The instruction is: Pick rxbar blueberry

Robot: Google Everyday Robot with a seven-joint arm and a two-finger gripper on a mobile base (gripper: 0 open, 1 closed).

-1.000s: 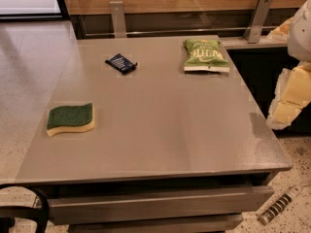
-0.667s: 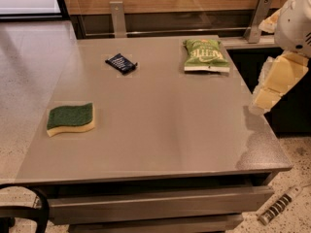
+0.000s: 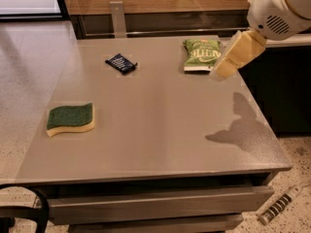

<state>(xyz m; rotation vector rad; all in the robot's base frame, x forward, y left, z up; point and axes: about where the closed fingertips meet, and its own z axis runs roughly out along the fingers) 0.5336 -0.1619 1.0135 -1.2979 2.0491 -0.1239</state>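
The gripper [image 3: 227,63] hangs above the table [image 3: 160,130] beside the green chip bag [image 3: 200,55], fully open. The rxbar blueberry [image 3: 121,63] lies well apart at nine o'clock, long axis ten-to-four.

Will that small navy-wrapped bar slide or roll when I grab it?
The small navy-blue wrapped bar lies flat on the smooth grey table: probably slides if nudged, won't roll. Thin, so likely light. The gripper hovers by the green chip bag.
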